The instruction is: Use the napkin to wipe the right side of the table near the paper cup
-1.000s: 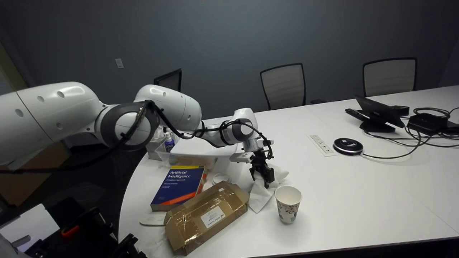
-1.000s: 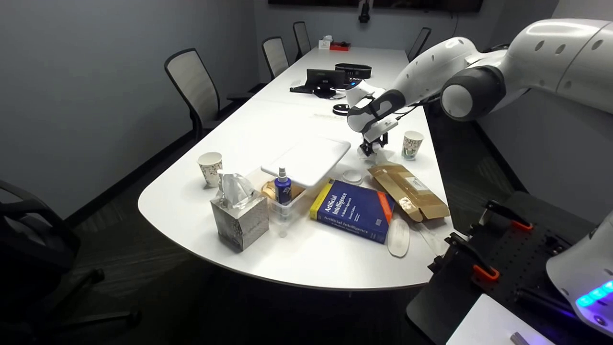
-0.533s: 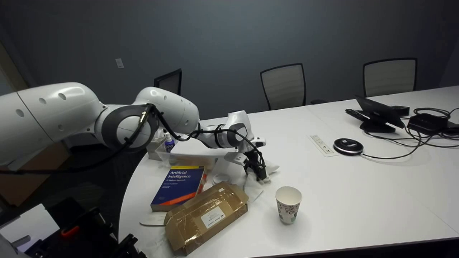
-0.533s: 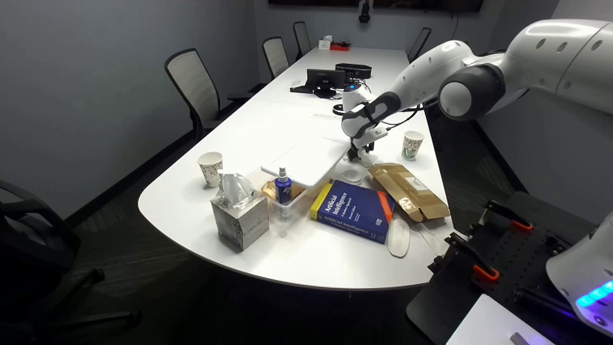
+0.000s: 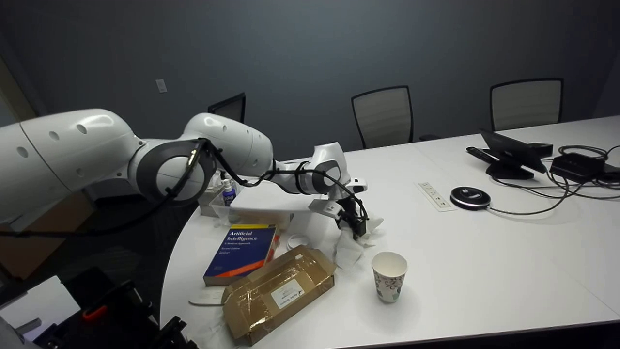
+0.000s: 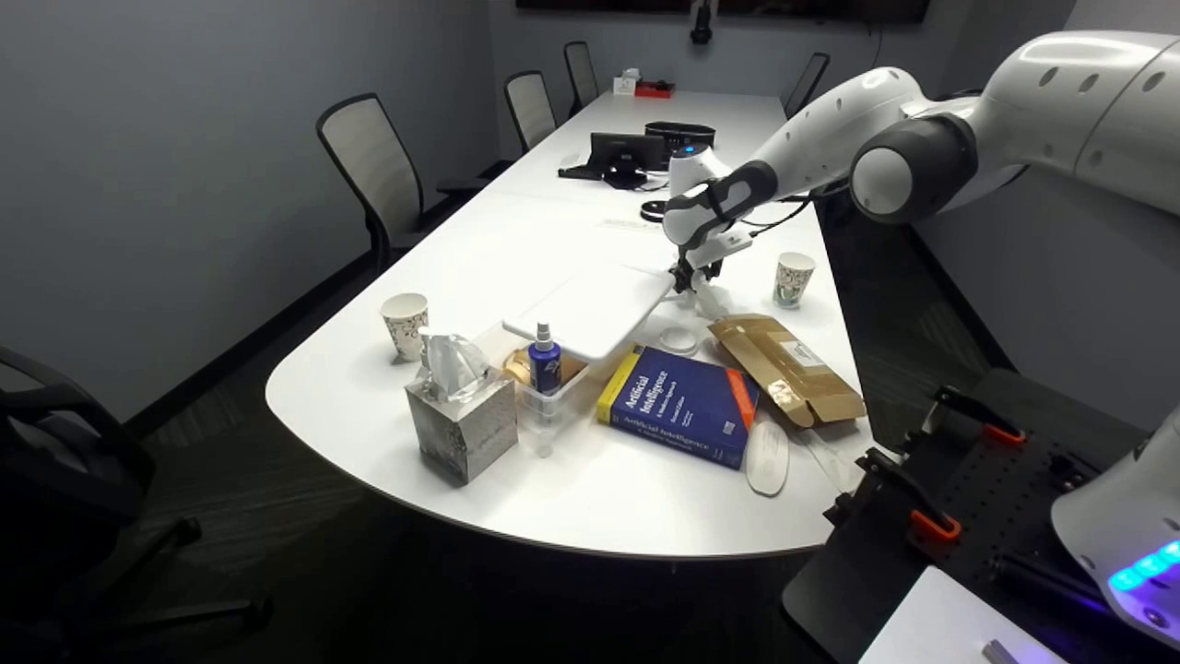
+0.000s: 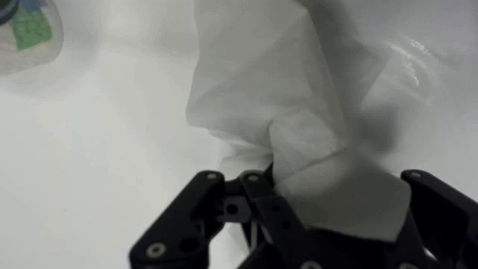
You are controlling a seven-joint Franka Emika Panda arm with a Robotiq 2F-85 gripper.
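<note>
The white crumpled napkin (image 5: 348,251) hangs from my gripper (image 5: 356,230) onto or just above the white table (image 5: 474,271); contact is hard to tell. In the wrist view the gripper (image 7: 332,186) has the napkin (image 7: 257,67) bunched between its fingers, which the napkin partly covers. The patterned paper cup (image 5: 389,277) stands upright near the table's edge, apart from the napkin. The cup also shows in an exterior view (image 6: 793,281) and at the wrist view's upper left corner (image 7: 31,31). In an exterior view the gripper (image 6: 696,277) is behind the white lid's corner.
An open cardboard box (image 5: 278,293) lies close to the napkin. A blue book (image 5: 242,254) and a clear round lid (image 5: 298,241) are nearby. A white flat lid (image 6: 590,309) rests on a clear bin. Another cup (image 6: 406,327) stands beside the tissue box (image 6: 466,424).
In an exterior view, the gripper with the napkin moved left, away from the cup, then back to the right and slightly upward. The cup, box and book have not moved.
</note>
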